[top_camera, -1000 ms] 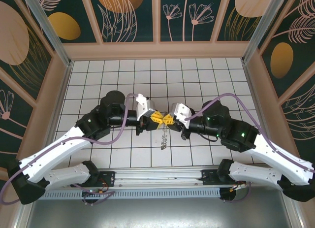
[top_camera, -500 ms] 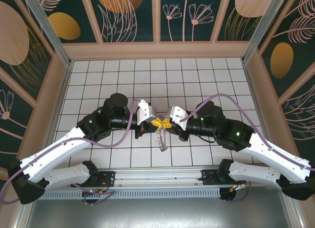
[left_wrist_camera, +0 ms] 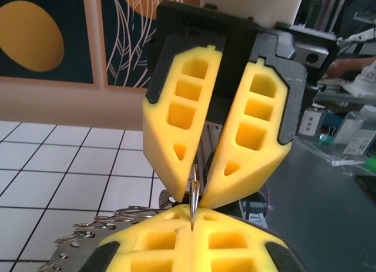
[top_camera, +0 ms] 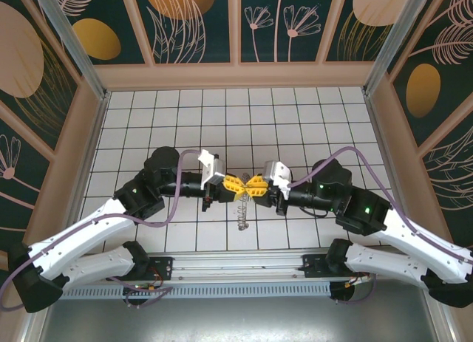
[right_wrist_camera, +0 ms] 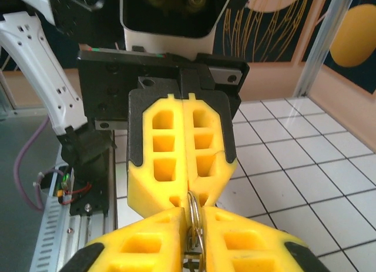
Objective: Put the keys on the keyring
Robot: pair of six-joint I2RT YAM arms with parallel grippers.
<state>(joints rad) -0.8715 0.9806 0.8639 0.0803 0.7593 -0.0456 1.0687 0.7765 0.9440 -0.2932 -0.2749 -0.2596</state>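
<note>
Keyring (top_camera: 242,213) x1, pinched by 1: L gripper (top_camera: 237,185).

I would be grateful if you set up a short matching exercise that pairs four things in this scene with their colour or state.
Things:
1. left gripper
2. keyring
3. cable
4. table

Colour or state:
a. purple
b. white tiles
c. silver-grey metal
d. yellow, shut

Pairs: 1-d, 2-c, 3-a, 4-b
</note>
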